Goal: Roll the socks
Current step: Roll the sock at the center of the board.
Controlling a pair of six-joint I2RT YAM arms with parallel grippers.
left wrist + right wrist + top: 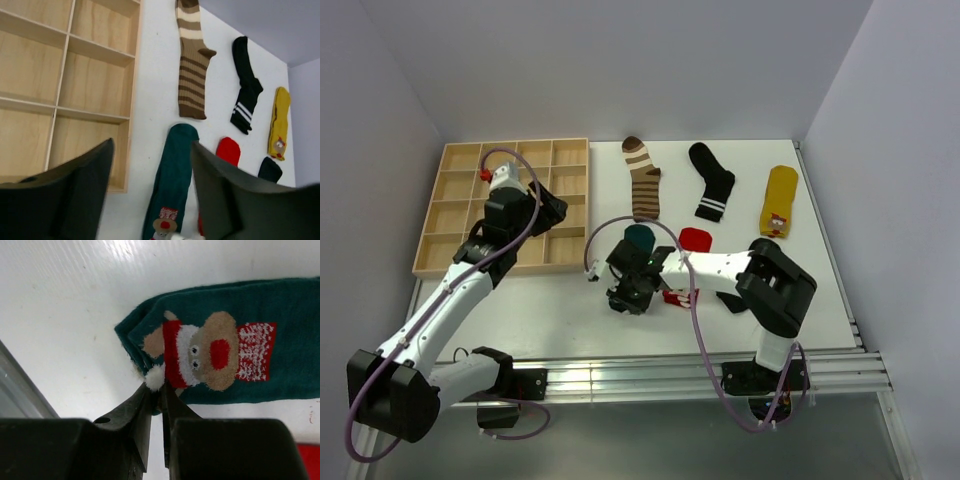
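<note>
Socks: striped sock point(643, 180), banded black sock point(713, 185), yellow sock point(779, 200) lie in a far row.
Teal sock point(280, 340): flat on the bench point(550, 300), red sock point(695, 240) just beside.
Right tool point(159, 390): almost closed, pinching teal sock's edge by the white pompom.
Left tool point(151, 145): spread wide, empty, above bench beside wooden tray point(134, 75).

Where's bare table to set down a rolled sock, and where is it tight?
Biggest bare patch: the table in front of the tray, left of the right gripper. A narrow strip runs between tray and striped sock. Crowded: the middle, where teal sock, red sock and the right arm bunch together.
</note>
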